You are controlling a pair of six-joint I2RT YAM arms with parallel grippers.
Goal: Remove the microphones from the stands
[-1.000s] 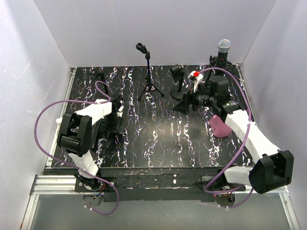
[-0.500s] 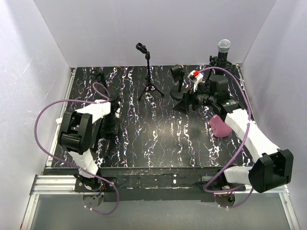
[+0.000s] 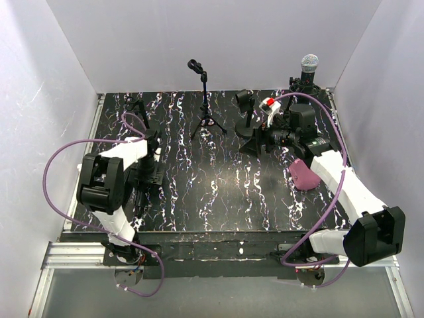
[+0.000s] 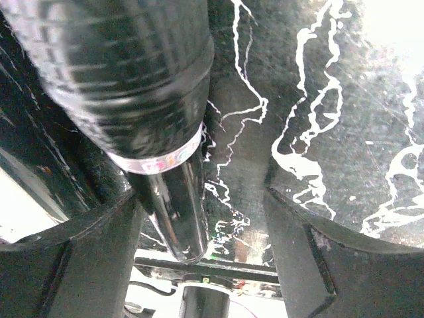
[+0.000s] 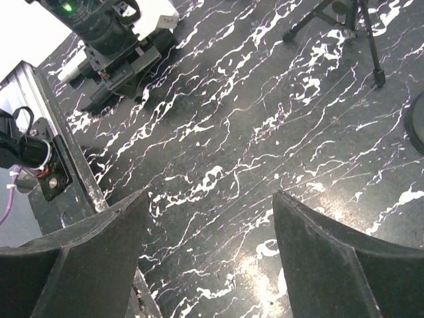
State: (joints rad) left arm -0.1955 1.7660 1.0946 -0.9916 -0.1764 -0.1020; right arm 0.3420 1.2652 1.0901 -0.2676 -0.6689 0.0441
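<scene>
A black microphone lies on the dark marbled table between the jaws of my left gripper. Its handle rests against the left finger, with a wide gap to the right finger. The gripper is open. In the top view my left gripper is low at the table's left, and it hides part of the microphone. The tripod stand stands at the back centre with its clip empty. My right gripper hovers open and empty right of centre, its fingers wide apart over bare table.
A silver-headed microphone stands on its own stand in the back right corner. A small round-based desk stand is beside my right gripper. A pink object lies under the right arm. White walls enclose three sides.
My left arm has swung a little to the left and its gripper has shifted left over the table. The right arm has not moved.
</scene>
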